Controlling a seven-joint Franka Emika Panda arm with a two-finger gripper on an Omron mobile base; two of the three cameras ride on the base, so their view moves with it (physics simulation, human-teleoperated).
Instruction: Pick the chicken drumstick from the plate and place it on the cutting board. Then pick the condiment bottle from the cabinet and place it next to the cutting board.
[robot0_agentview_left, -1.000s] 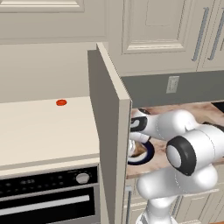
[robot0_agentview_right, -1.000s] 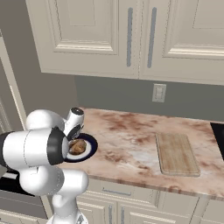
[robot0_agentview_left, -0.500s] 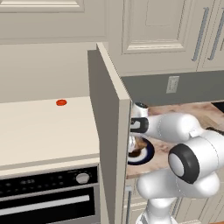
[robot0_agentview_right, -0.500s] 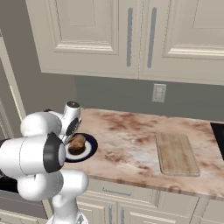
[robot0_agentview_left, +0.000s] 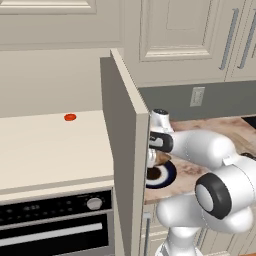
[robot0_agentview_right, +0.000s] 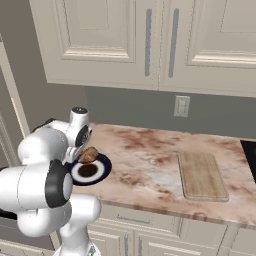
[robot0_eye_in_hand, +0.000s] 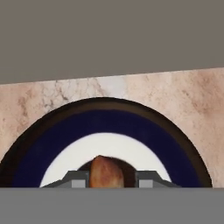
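While the open cabinet door hides the left end of the counter in the left base view, the arm reaches in behind its edge, with the plate showing as a navy arc just past the door. A small red disc lies on the cream top to the left, above the oven.

From the right base view, the chicken drumstick sits raised over the back edge of the plate, right under the arm's wrist, above the dish's dark brown centre. The cutting board lies well apart to the right on the marbled countertop, with a wall outlet behind it.

Looking along the hand view, the gripper has its two tips pressed against either side of the drumstick, clamped on it. Beyond it lies the plate, its white ring and navy rim curving across the countertop.
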